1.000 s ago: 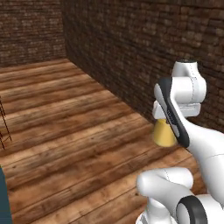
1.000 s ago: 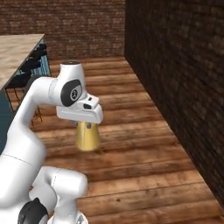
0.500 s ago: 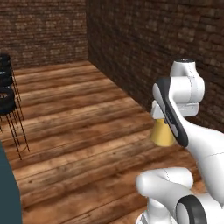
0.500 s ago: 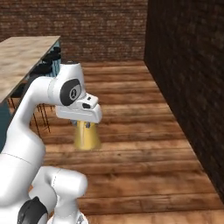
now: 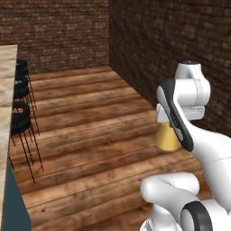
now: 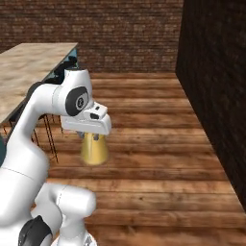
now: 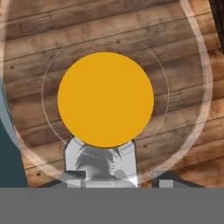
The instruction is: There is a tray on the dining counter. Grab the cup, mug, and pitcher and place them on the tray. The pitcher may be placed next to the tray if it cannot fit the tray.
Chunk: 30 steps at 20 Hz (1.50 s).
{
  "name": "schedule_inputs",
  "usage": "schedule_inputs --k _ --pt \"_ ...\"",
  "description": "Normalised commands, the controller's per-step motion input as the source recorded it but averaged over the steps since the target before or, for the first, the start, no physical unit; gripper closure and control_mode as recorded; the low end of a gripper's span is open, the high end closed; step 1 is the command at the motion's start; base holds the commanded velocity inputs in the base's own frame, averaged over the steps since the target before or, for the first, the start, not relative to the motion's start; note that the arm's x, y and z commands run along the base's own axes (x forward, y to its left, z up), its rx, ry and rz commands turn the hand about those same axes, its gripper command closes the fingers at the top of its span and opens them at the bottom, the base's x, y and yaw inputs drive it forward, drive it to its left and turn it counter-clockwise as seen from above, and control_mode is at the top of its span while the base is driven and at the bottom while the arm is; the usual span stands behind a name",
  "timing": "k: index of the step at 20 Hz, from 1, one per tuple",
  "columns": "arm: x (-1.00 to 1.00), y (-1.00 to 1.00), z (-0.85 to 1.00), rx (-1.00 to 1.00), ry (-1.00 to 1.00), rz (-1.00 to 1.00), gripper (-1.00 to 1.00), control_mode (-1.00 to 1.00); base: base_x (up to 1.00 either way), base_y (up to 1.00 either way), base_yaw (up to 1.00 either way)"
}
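Note:
The pitcher (image 6: 94,151), a clear glass cone holding orange-yellow liquid, hangs upright in the air under my hand, well above the wooden floor. My gripper (image 6: 93,138) is shut on the pitcher's narrow neck. In the left base view the pitcher (image 5: 168,139) shows partly behind my forearm. The hand view looks straight down into the pitcher (image 7: 106,99), with its liquid as an orange disc and its glass neck between my fingertips. The dining counter (image 6: 29,67) with its beige marble top lies to the left, also seen as the dining counter (image 5: 6,90) along the left edge. The tray, cup and mug are out of view.
Black wire stools (image 5: 20,108) stand in a row along the counter's side, over a teal base panel (image 5: 13,207). Dark brick walls (image 6: 211,72) close the room at the back and right. Wooden floor (image 5: 90,135) spreads between counter and wall.
The whole picture has shifted, so the camera has moved with the base. The counter and stools have come into view on the left. The pitcher stays gripped in the same pose.

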Motion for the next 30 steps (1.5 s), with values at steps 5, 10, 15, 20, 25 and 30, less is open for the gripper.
schedule_inputs --k 5,10,15,20,25,30 --pt "0.00 0.00 0.00 0.00 0.00 0.00 1.00 1.00 1.00 -0.10 0.09" --pt "0.00 0.00 0.00 0.00 0.00 0.00 1.00 1.00 1.00 -0.03 0.02" --pt "0.00 0.00 0.00 0.00 0.00 0.00 1.00 1.00 1.00 -0.09 0.00" --pt "0.00 0.00 0.00 0.00 0.00 0.00 1.00 1.00 1.00 -0.06 0.00" --pt "0.00 0.00 0.00 0.00 0.00 0.00 1.00 1.00 1.00 -0.04 0.00" --pt "0.00 0.00 0.00 0.00 0.00 0.00 1.00 1.00 1.00 -0.06 0.00"
